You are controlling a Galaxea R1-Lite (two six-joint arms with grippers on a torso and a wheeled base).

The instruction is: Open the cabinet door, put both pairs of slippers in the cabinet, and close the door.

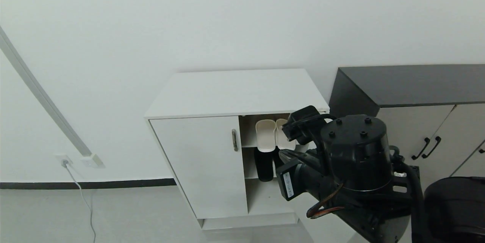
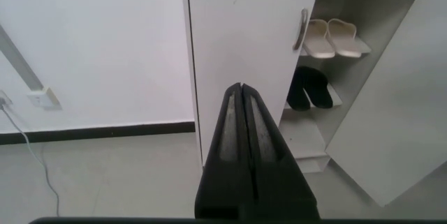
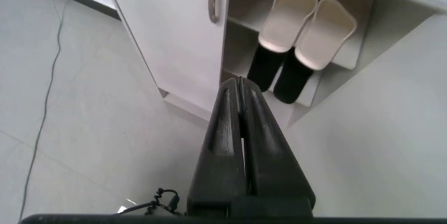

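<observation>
My right arm [image 1: 352, 159] blocks the right half of the white laminate cabinet [image 1: 235, 91] in the head view. There I see only one slipper and part of the second of the matte black pair [image 1: 264, 165] and part of the second slipper of the smooth cream pair [image 1: 266, 135]. The wrist cameras fill this in. The cream pair lies side by side on the cabinet's upper shelf, rounded ends jutting past the shelf edge. The black pair sits on the shelf directly below.

The cabinet's flat right-hand door [image 2: 401, 112] stands swung open, and its far edge is cut off. The left-hand door [image 1: 197, 163] is closed, with a slim curved metal handle [image 1: 234, 140] at its inner edge.

My right hand [image 3: 241, 84] has its fingers pressed flat together, holding nothing. It sits out in front of the cabinet's opening, clear of the shelves, with both pairs beyond its tip. My left hand [image 2: 241, 93] is likewise closed and empty, and sits in front of the cabinet's closed door, well apart from it.
</observation>
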